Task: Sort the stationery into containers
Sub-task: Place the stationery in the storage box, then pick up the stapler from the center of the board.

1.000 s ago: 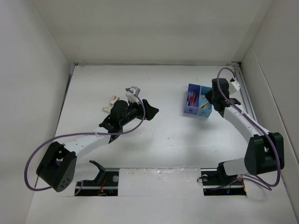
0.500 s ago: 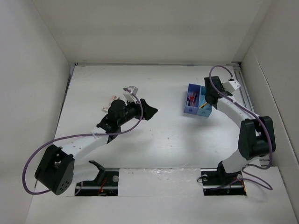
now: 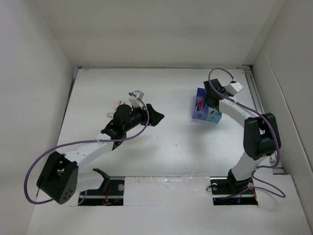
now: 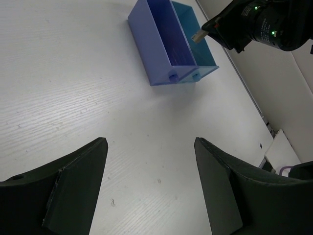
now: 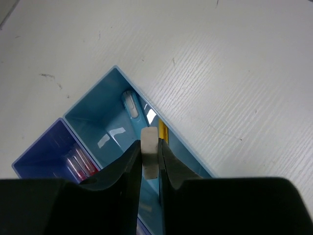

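Your right gripper (image 5: 149, 155) pinches the eraser (image 5: 148, 141), cyan tray (image 5: 89, 98) directly beneath.
Drop it inside the rim; the left gripper (image 4: 150, 147) hangs spread, empty.

Seen from above, the right gripper (image 3: 210, 100) covers part of the cyan tray (image 3: 213, 116); what lies in it and in the dark blue tray (image 3: 199, 104) is too small to make out. Pinkish items (image 3: 117, 105) peek from behind the left arm (image 3: 123, 117), too tiny to identify. In the left wrist view, the left gripper (image 4: 149, 144) runs off the bottom edge, and the trays' near walls hide their contents. In the right wrist view, dark fingers (image 5: 122, 181) hide the lower end of the whitish eraser block (image 5: 149, 149), most of a yellow item (image 5: 163, 133) and the red pens' (image 5: 80, 164) ends. A pale object (image 5: 130, 104) is too blurred to name.
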